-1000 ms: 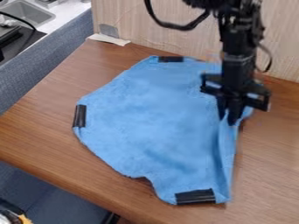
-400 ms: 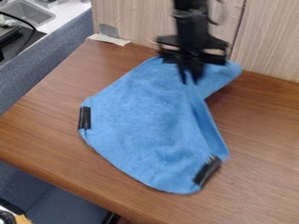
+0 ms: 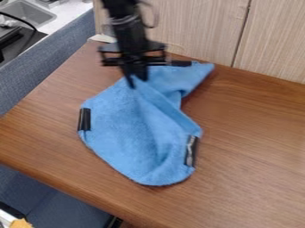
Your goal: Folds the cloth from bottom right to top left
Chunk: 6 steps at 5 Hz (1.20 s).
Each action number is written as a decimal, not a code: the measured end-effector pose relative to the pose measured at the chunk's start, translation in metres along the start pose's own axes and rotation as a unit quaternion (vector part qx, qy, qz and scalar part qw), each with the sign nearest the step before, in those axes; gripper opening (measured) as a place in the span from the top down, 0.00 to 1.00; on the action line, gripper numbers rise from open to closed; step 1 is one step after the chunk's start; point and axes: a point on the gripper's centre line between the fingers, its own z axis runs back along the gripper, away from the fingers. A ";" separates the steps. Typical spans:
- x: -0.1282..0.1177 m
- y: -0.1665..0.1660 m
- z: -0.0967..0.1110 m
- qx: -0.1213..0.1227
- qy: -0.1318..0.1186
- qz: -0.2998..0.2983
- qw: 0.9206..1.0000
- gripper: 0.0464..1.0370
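the black two-finger gripper (image 3: 134, 79) pinches a ridge of the soft, rumpled blue cloth (image 3: 122, 127), presumably to draw it across itself.

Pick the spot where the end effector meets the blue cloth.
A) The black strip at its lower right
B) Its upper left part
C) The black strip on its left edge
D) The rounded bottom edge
B: the end effector is at the upper left part of the blue cloth, apart from both side strips.
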 end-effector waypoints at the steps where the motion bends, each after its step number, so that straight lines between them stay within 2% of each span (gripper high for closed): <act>1: -0.007 0.020 -0.017 0.018 0.027 0.022 0.999 0.98; 2: -0.021 0.034 -0.037 0.056 0.085 0.057 0.993 0.98; 3: -0.024 0.043 -0.051 0.093 0.131 0.075 0.984 0.96; 4: -0.025 0.042 -0.051 0.107 0.134 0.075 0.982 0.78; 6: -0.027 0.035 -0.047 0.119 0.128 0.064 0.982 0.22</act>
